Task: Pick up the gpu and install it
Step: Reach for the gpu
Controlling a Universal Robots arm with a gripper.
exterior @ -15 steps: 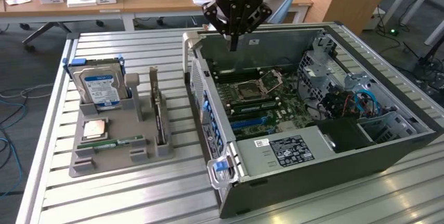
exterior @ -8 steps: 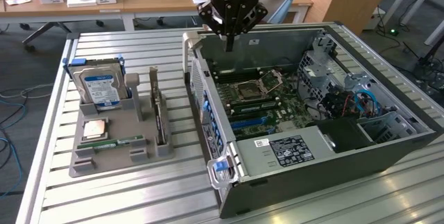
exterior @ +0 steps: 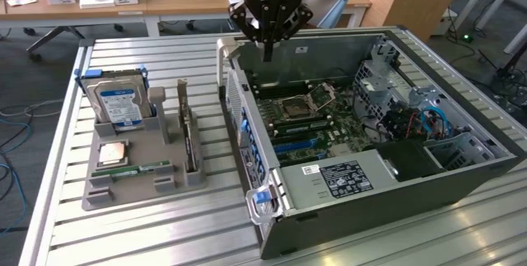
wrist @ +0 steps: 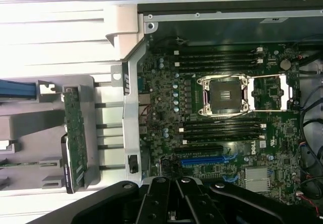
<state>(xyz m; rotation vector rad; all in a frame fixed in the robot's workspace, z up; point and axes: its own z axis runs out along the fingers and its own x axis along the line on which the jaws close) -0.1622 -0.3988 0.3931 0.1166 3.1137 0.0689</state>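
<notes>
Closed claw (exterior: 268, 51), fingers pressed together, gripping nothing; hanging above the inside of the open computer case (exterior: 371, 210); gpu (exterior: 189, 136) standing on its long edge in a slot of the grey tray (exterior: 132, 186); in the exterior view at about seven o'clock from the claw, well apart, untouched; hard drive (exterior: 120, 102) upright in the same tray, at ten o'clock from the gpu.

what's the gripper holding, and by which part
Nothing: the black gripper is shut, empty; the thin dark gpu card stands in the grey plastic tray.
</notes>
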